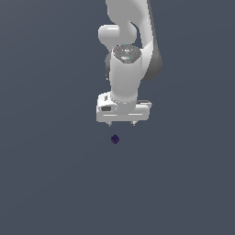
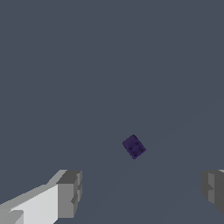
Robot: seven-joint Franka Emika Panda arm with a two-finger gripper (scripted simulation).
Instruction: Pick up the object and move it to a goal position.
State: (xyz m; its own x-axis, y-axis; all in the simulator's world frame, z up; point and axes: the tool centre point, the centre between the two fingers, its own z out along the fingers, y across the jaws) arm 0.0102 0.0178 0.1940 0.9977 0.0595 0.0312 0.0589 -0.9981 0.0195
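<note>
Flat, even, shadowless simulator light

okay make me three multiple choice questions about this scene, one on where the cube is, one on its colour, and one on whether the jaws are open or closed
1. Where is the cube relative to the gripper in the exterior view?
A. Clamped between the jaws
B. Apart from it, just below the fingertips in the picture
C. Resting on top of the arm

2. What colour is the cube?
A. Bright yellow
B. White
C. Dark purple

3. How do the jaws stand?
A. Open, holding nothing
B. Shut on the cube
C. Shut on nothing

Answers:
1. B, since grey background shows between the fingertips and the cube.
2. C, as the wrist view shows a dark purple block.
3. A, since in the wrist view the two fingers sit wide apart with the cube beyond them, touching neither.
</note>
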